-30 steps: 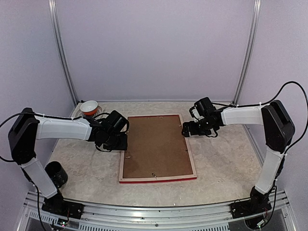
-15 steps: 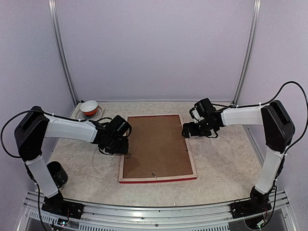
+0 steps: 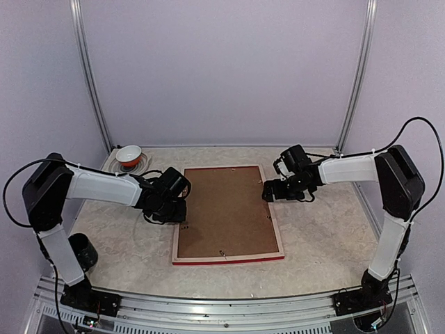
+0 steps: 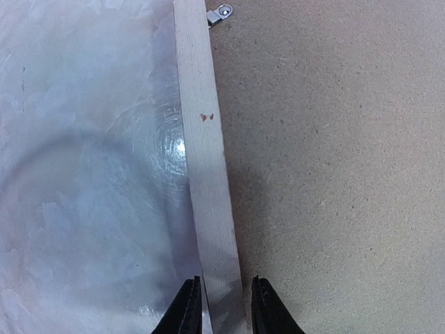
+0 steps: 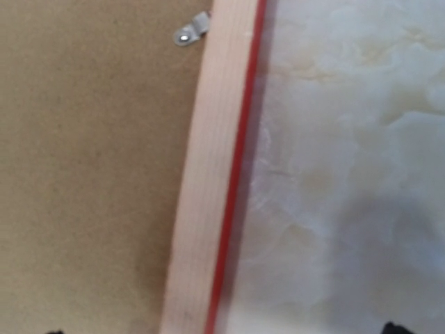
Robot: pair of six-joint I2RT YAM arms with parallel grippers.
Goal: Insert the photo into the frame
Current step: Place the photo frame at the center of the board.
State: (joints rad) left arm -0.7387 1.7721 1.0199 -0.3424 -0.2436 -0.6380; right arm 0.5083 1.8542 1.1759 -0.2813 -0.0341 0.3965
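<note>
1. Top external view: the frame [image 3: 227, 214] lies face down mid-table, its brown backing board [image 3: 226, 212] up — the photo isn't visible.
2. Left gripper [image 4: 219, 306] straddles the frame's left rail, jaws narrow; whether they pinch it, I cannot tell.
3. Right gripper [image 3: 270, 189] hovers over the frame's right rail, jaws wide apart — likely to steady it.

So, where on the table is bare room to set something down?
Free: the near strip between the frame and the arm bases, and the right side beyond the frame. Crowded: the far-left corner with the bowl, and the near-left with the black cup.
</note>
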